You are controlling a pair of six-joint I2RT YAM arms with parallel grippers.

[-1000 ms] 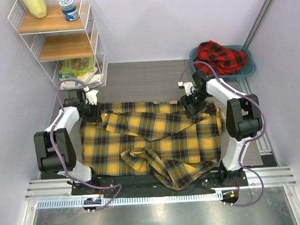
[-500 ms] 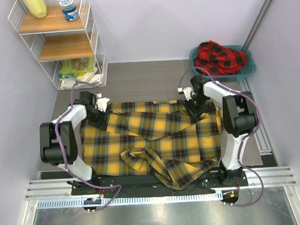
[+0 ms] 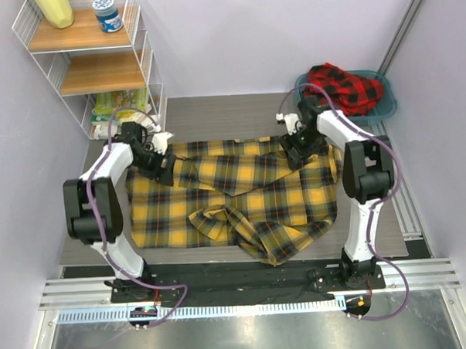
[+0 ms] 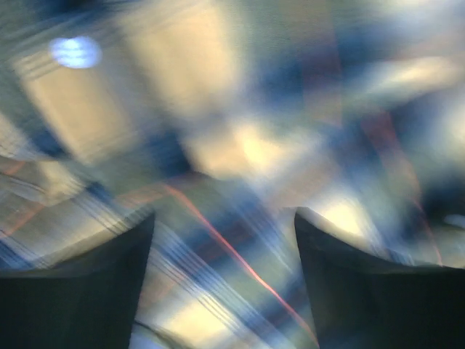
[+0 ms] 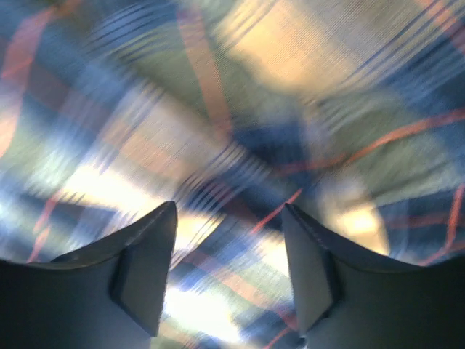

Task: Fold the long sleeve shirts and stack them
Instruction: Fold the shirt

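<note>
The yellow-and-black plaid long sleeve shirt (image 3: 242, 197) lies spread across the table, with a rumpled sleeve bunched at its near middle. My left gripper (image 3: 161, 167) sits on its far left corner and my right gripper (image 3: 294, 152) on its far right part near the collar. Both wrist views are blurred. In the left wrist view the left gripper (image 4: 224, 211) has its jaws apart, with plaid cloth (image 4: 218, 145) filling the gap. The right gripper (image 5: 229, 205) also stands open over plaid cloth (image 5: 240, 109). The red-and-black shirt (image 3: 345, 88) lies heaped in the basin.
The teal basin (image 3: 388, 106) stands at the back right corner. A wire shelf unit (image 3: 97, 72) with a jar, a bottle and packets stands at the back left. Bare grey table (image 3: 215, 117) shows behind the yellow shirt. A metal rail (image 3: 409, 213) runs along the right edge.
Both grippers moved toward the back of the table, and the yellow shirt slid back with them. Its near edge has come off the front rail and the cloth's folds are much as before.
</note>
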